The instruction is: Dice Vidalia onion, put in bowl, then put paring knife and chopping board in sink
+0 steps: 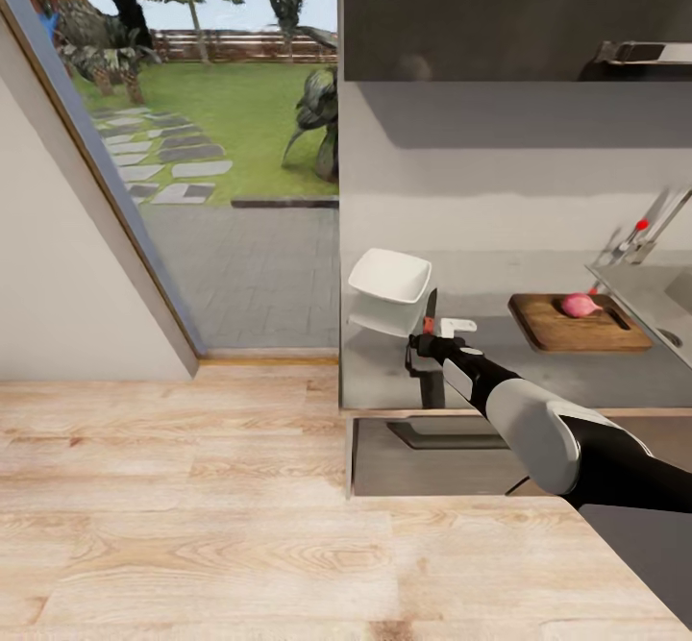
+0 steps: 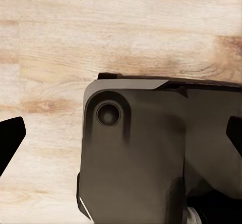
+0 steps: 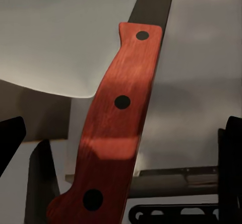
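Observation:
The pinkish Vidalia onion [image 1: 580, 306] lies on the dark brown chopping board [image 1: 577, 332] on the grey countertop [image 1: 538, 377], beside the sink [image 1: 673, 300] at the far right. The paring knife [image 1: 431, 309], red handle [image 3: 118, 118] and dark blade, lies next to the white bowl [image 1: 389, 281] at the counter's left end. My right gripper [image 1: 428, 341] hovers over the handle, and in the right wrist view the right gripper [image 3: 121, 148] stands open with its fingers wide on either side. The bowl [image 3: 60, 32] shows just beyond the handle. My left gripper [image 2: 121, 143] is open above the wood floor.
A chrome faucet [image 1: 639, 233] with a red knob rises behind the sink. A dark upper cabinet [image 1: 509, 12] hangs over the counter. Left of the counter a glass pane [image 1: 221, 141] looks onto a garden. Light wood floor [image 1: 192, 506] spreads in front.

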